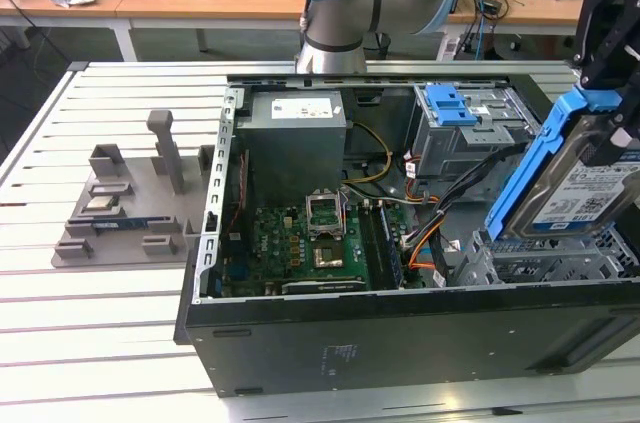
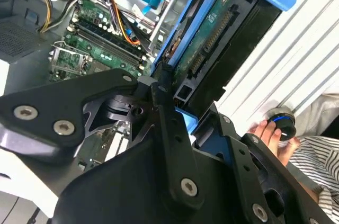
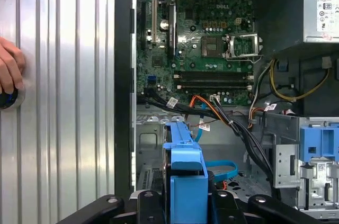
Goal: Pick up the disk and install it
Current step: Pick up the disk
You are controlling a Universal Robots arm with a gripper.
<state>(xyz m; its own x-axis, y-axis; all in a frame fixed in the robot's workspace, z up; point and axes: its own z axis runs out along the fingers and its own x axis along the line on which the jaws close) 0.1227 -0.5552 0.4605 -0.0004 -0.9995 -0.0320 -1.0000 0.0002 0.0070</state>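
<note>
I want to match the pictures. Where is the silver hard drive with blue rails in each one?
Exterior view: the silver-grey hard drive with blue plastic rails tilts at the exterior view's right.
Second wrist view: the drive, circuit side showing.
First wrist view: the drive, edge-on.
Shared landmark: green motherboard.

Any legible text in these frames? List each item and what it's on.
No text reads reliably.
Label on the disk: barcode and print, too small.
Label on the power supply: too small.
Markings on the motherboard: too small.
White cable tags: too small.
</note>
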